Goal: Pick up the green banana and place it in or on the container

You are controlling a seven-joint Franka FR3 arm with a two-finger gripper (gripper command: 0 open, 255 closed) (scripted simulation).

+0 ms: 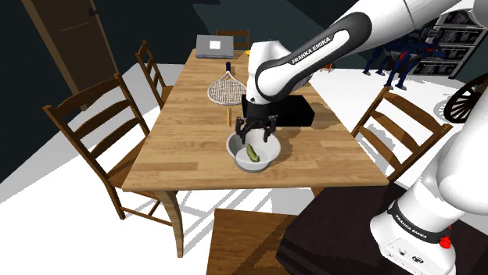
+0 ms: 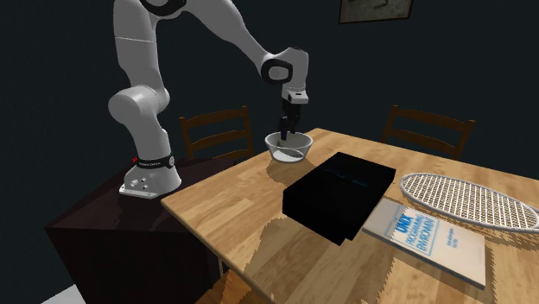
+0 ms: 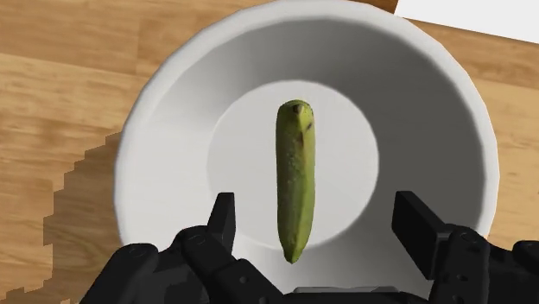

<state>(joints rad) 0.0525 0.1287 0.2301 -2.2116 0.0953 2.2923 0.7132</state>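
One wooden table (image 1: 188, 148), dark walls (image 2: 69, 52), green banana (image 3: 294, 186) in white bowl (image 3: 173, 129), gripper (image 3: 317, 216) fingers apart

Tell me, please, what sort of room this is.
Likely a home dining room: a wooden table with wooden chairs around it, a door behind, and a framed picture on the dark wall.

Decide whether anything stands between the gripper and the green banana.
Nothing visible does. The green banana lies inside the white bowl, and the gripper hangs open directly over it, not touching it.
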